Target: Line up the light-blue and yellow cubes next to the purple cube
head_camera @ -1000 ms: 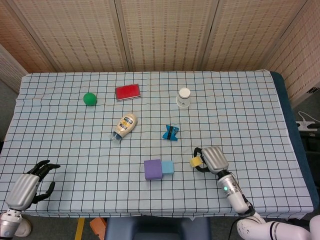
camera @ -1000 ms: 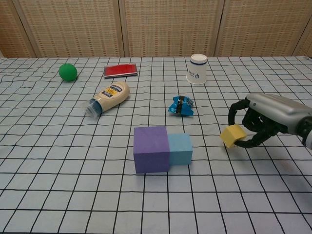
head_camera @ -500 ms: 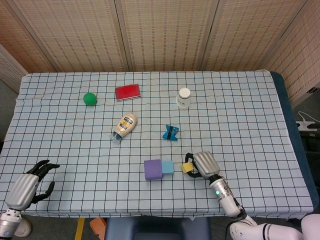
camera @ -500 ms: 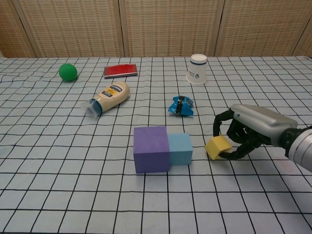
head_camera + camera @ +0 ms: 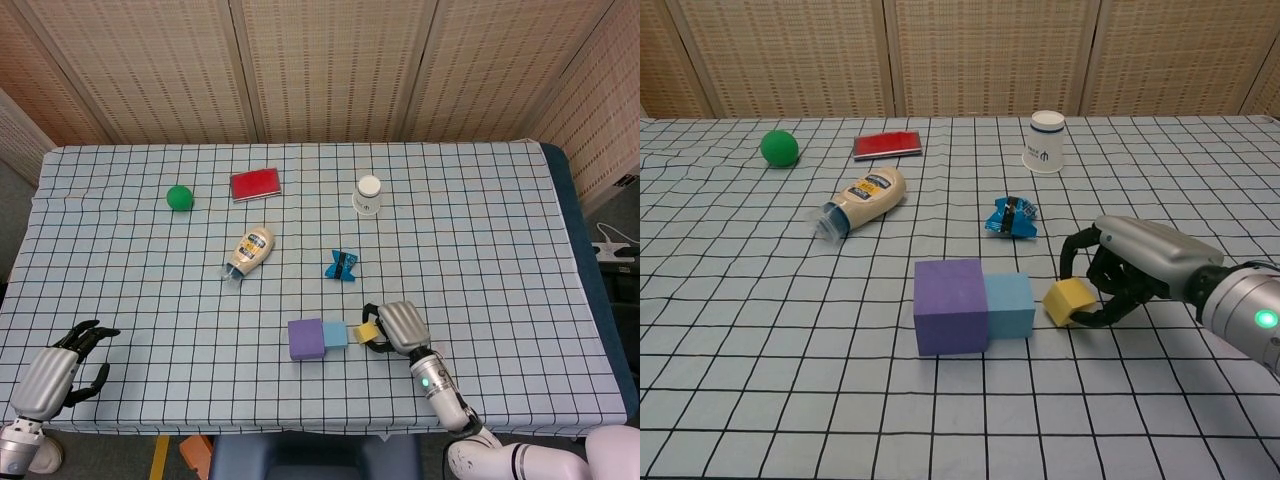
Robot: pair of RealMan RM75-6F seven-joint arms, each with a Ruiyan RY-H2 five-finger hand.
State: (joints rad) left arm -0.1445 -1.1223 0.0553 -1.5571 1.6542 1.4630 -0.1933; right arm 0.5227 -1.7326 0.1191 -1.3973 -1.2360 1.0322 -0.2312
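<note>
The purple cube (image 5: 305,339) (image 5: 950,306) sits near the table's front edge with the light-blue cube (image 5: 334,335) (image 5: 1009,306) touching its right side. My right hand (image 5: 397,326) (image 5: 1128,271) grips the small yellow cube (image 5: 366,332) (image 5: 1070,301), tilted and just right of the light-blue cube, a small gap between them. My left hand (image 5: 60,369) hangs at the table's front left corner with its fingers apart and nothing in it.
Behind the cubes lie a blue wrapped packet (image 5: 342,265) (image 5: 1012,216), a mayonnaise bottle (image 5: 250,252) (image 5: 860,200) on its side, a green ball (image 5: 179,197) (image 5: 779,148), a red box (image 5: 255,184) (image 5: 886,145) and an upturned white cup (image 5: 368,194) (image 5: 1045,141).
My right hand has carried the yellow cube leftward, from well right of the light-blue cube to just beside it. The left hand has stayed still.
</note>
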